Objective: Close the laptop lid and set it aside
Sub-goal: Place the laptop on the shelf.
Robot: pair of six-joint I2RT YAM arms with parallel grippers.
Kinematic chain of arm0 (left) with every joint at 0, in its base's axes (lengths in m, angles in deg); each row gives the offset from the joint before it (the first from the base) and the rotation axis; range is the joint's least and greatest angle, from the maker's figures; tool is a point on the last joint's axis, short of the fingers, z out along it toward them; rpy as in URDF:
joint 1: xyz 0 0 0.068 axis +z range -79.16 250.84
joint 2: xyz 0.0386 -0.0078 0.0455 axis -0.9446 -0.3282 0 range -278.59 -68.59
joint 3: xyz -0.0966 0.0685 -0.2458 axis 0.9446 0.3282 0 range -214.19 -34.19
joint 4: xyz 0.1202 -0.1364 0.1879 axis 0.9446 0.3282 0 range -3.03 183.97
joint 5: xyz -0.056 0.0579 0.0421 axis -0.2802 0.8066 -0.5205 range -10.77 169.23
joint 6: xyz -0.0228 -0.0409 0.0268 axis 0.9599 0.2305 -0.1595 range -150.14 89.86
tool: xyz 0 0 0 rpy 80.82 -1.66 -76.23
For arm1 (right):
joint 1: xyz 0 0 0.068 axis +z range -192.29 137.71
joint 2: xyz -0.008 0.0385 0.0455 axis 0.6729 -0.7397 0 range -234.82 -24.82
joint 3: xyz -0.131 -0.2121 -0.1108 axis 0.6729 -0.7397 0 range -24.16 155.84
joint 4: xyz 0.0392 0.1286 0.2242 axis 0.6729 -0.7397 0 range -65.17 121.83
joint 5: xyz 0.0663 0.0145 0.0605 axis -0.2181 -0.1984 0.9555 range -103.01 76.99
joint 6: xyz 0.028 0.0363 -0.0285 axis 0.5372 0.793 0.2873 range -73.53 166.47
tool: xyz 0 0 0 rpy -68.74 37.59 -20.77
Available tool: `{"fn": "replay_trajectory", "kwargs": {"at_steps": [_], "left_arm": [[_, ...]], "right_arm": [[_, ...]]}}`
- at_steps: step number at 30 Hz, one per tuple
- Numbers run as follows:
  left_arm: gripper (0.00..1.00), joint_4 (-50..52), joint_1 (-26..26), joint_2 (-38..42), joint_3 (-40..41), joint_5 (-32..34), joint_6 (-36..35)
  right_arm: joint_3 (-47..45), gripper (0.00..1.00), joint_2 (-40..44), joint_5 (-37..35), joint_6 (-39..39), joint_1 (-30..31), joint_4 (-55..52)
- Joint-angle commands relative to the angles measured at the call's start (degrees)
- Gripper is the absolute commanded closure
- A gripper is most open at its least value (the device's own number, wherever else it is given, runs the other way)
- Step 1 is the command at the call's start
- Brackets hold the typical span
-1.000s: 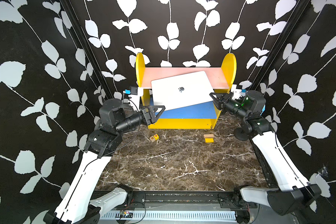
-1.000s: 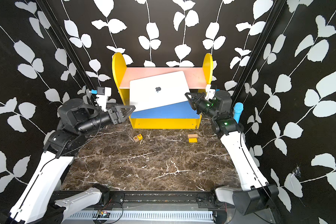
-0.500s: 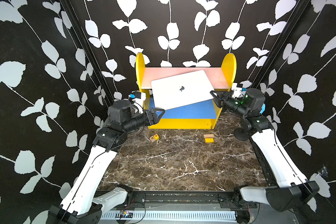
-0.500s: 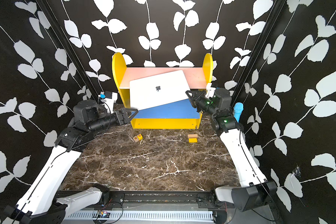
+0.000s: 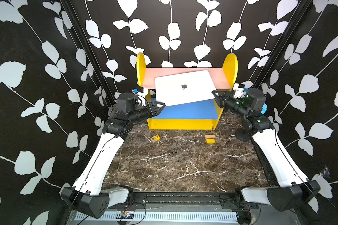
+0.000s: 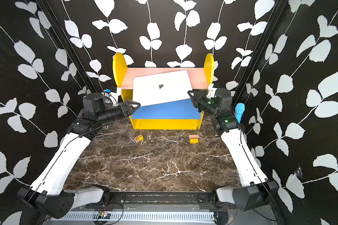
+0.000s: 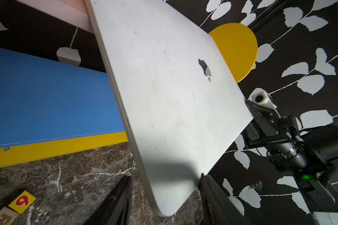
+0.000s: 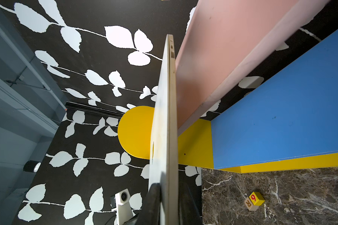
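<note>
The laptop (image 5: 183, 89) is silver-white with its lid (image 7: 174, 97) shut flat on the base, apple logo up. In both top views it hangs tilted, its far edge over the pink shelf (image 5: 220, 78) and its near edge above the blue shelf (image 5: 189, 111). My right gripper (image 5: 215, 95) is shut on its right edge; in the right wrist view the laptop's edge (image 8: 167, 116) runs between the two fingers of this gripper (image 8: 169, 187). My left gripper (image 5: 161, 106) stands open astride the near left corner; one finger (image 7: 209, 187) is at the lid, the other finger (image 7: 121, 191) apart.
The yellow-sided shelf unit (image 5: 180, 123) stands at the back of the marble table (image 5: 174, 167). A lettered cube (image 5: 155, 138) and a small wood-and-yellow block (image 5: 210, 138) lie in front of it. A blue cylinder (image 6: 239, 112) stands by the right wall.
My left arm has moved right and in toward the laptop's near left corner, and its jaws have narrowed around that corner. The right gripper and laptop have hardly moved.
</note>
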Motion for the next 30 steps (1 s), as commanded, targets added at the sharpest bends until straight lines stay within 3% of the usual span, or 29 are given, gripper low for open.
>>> {"fn": "replay_trajectory", "kwargs": {"at_steps": [1, 18, 30], "left_arm": [[0.45, -3.88, 0.66, -0.92, -2.42, -1.65, 1.31], [0.5, -5.97, 3.02, -10.67, -13.98, -4.21, 4.64], [0.64, -6.45, 3.12, -18.38, -23.9, -7.51, 7.54]], "right_arm": [[2.95, 1.0, 0.22, -0.64, -1.56, -0.33, 5.26], [3.65, 1.0, -0.81, -1.16, -2.09, -1.22, 4.13], [5.5, 1.0, -2.35, -1.25, -2.13, -1.87, 3.26]]}}
